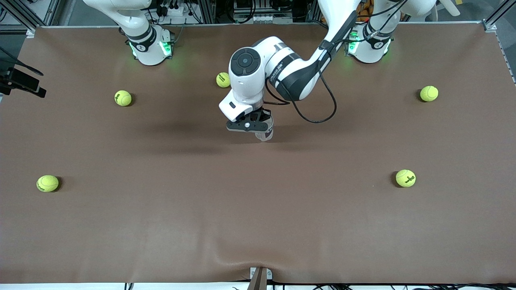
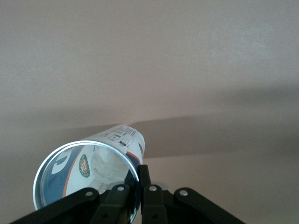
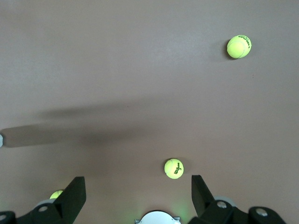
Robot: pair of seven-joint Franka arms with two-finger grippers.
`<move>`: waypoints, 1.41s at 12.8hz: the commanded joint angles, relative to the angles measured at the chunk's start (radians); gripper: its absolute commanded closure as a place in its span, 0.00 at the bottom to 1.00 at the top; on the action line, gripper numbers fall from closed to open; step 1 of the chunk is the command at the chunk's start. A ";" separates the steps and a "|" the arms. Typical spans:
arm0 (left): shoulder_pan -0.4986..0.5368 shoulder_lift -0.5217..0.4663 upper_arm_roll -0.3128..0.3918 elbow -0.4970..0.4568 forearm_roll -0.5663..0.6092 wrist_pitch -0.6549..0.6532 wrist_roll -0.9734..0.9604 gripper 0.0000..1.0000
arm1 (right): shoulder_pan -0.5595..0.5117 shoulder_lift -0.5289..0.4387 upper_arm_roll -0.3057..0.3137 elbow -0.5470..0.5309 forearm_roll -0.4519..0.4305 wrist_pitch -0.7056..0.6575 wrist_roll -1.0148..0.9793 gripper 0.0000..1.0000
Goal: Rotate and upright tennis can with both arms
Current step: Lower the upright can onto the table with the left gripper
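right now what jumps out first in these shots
The left gripper over the middle of the table, shut on the rim of the tennis can, whose open mouth faces the left wrist camera. Five tennis balls lie scattered around it. The right gripper waits open, high over its own base.

The clear, blue-and-white-labelled tennis can [image 2: 88, 172] hangs tilted in the left gripper above mid-table, open silver rim up.

The left pincer [image 1: 258, 125] holds the tennis can [image 1: 265, 133] over mid-table, five balls [image 1: 123, 98] scattered around.
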 commanded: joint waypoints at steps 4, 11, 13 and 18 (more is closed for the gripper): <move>-0.005 0.028 0.005 0.015 0.013 0.092 -0.029 0.99 | -0.011 -0.002 0.013 -0.005 -0.004 0.008 0.014 0.00; -0.011 0.028 0.008 0.019 0.021 0.097 -0.048 0.00 | -0.010 -0.002 0.013 -0.005 -0.004 0.008 0.012 0.00; -0.007 -0.028 0.008 0.021 0.021 0.085 -0.046 0.00 | -0.011 -0.002 0.011 -0.005 -0.004 0.008 0.014 0.00; 0.054 -0.196 0.014 0.016 0.027 -0.068 -0.040 0.00 | -0.010 0.001 0.013 -0.005 -0.003 0.009 0.014 0.00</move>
